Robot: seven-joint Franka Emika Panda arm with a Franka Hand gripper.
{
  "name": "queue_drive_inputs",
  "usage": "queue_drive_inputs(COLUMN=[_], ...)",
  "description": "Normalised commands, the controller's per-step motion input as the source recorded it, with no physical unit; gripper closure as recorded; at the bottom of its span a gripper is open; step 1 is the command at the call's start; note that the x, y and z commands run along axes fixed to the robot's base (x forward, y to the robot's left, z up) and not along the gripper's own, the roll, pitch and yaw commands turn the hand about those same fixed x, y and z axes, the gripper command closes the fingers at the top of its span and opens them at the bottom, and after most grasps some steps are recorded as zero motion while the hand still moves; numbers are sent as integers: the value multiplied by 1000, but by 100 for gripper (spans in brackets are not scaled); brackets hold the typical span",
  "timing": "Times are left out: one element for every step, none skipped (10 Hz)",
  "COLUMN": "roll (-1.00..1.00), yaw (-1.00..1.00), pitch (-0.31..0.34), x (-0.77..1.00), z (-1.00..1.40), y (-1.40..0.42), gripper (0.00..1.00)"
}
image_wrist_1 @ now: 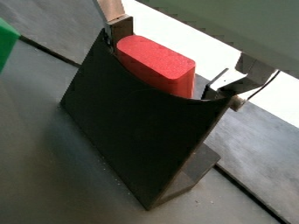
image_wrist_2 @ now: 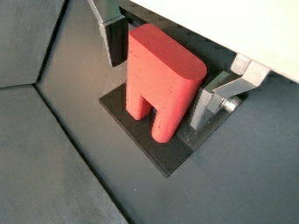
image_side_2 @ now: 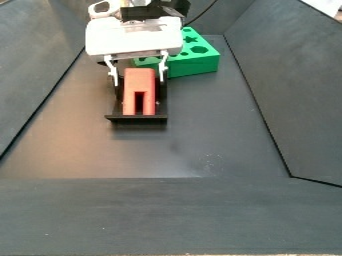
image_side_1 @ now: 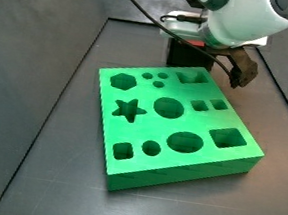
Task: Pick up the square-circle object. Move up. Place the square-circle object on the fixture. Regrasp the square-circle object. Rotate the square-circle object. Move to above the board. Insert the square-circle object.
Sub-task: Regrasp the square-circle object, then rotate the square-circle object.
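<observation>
Surface: a dark grey floor [image_side_2: 201,140] is seen, flat and matte, bounded by sloping dark side panels that form a trough in a side view. A seam line in the floor is recorded in both wrist views. Pale, bright background is visible beyond the upper edge of the enclosure; no further room detail can be made out.

Square-circle object [image_wrist_2: 163,79]: a red plastic block, elongated, with smooth faces. One end is rounded at its corners; the opposite end carries a notch that splits it into two short legs, shown clearly in a wrist view. It is shown also at [image_wrist_1: 156,63] and [image_side_2: 138,88]. It is lodged on the fixture [image_wrist_1: 140,122], directly beneath the gripper, rounded end nearest the gripper.

Fixture: a dark bracket on a dark base plate [image_wrist_2: 152,144], set on the floor just under the gripper.

Gripper [image_wrist_2: 170,66]: positioned low over the fixture. A finger [image_wrist_2: 211,103] is seen beside one side of the red block, and the other finger [image_wrist_1: 115,12] beside its opposite side. The pads do not press the block.

Board [image_side_1: 172,124]: a bright green slab with star, circular, square and hexagonal holes, lying just beyond the gripper and fixture in a side view [image_side_2: 198,55].
</observation>
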Motion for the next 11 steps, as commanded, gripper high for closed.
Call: queue_drive_inputs(roll=[57, 56, 0, 0, -9, -48, -79, -92, -102, -105, -116], yaw=[-33, -33, 0, 0, 8, 18, 25, 23, 12, 3, -25], pitch=[-38, -37, 0, 0, -7, -34, -55, -64, -82, -90, -103], x=[16, 16, 0, -828, -821, -814, -814, -819, -826, -831, -849], z=[-169, -169, -500, 1000, 1000, 1000, 1000, 1000, 1000, 1000, 1000], y=[-11, -11, 0, 118, 117, 110, 100, 95, 92, 90, 85], gripper=[0, 0, 100, 100, 100, 100, 100, 100, 100, 100, 100])
